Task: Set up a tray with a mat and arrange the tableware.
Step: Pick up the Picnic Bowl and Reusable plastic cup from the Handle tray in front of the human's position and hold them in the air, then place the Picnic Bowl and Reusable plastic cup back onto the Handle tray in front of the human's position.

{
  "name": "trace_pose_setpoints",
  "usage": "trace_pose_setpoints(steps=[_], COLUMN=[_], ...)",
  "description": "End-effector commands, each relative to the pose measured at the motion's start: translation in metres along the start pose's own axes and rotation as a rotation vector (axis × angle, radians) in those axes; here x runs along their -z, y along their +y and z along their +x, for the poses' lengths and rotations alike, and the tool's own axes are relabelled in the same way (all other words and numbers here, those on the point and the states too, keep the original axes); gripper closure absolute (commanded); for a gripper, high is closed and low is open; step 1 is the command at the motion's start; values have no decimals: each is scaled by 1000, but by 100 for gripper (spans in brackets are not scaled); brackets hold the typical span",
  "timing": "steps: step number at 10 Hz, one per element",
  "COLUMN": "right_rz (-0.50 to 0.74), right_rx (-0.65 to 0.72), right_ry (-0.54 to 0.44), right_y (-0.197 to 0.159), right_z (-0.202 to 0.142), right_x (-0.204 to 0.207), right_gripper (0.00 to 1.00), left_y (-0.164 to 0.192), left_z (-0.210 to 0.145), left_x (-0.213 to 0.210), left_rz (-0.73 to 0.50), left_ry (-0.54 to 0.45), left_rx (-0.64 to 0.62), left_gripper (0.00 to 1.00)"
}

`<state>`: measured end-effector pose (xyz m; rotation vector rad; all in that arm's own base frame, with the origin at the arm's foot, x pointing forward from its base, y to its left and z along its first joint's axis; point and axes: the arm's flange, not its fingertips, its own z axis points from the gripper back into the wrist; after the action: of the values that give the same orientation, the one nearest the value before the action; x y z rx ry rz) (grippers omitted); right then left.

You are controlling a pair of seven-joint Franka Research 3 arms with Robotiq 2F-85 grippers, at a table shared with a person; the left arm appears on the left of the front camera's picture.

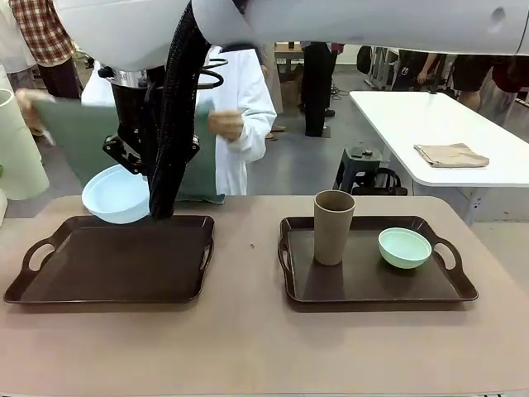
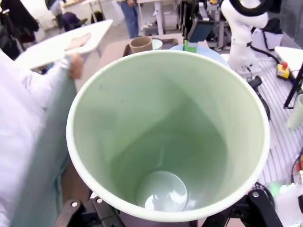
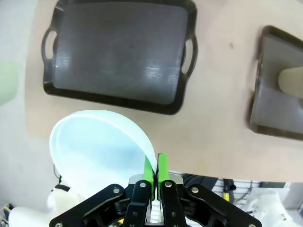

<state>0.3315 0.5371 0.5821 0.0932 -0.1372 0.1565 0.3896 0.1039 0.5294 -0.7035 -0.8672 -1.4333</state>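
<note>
Light blue bowl hangs pinched by its rim in the right gripper, near the left dark tray; left gripper clasps the pale green cup.

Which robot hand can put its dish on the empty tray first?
Probably the right hand: it pinches the light blue bowl above the empty tray's far edge. The pale green cup hangs past the tray's left end.
</note>
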Motion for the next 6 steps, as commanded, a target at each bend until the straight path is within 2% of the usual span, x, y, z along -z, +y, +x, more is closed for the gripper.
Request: trace_pose_setpoints(steps=[1,6], right_rz=[-17,-17], right_rx=[0,0], right_ry=[10,10], right_y=[-1,-1], right_z=[-2,-2], right_x=[0,0], right_gripper=[100,100], left_y=[6,6], left_z=[-3,-3], left_x=[2,2], left_rz=[-1,-1], left_ry=[-10,-10], left_rx=[4,4], left_gripper=[69,69])
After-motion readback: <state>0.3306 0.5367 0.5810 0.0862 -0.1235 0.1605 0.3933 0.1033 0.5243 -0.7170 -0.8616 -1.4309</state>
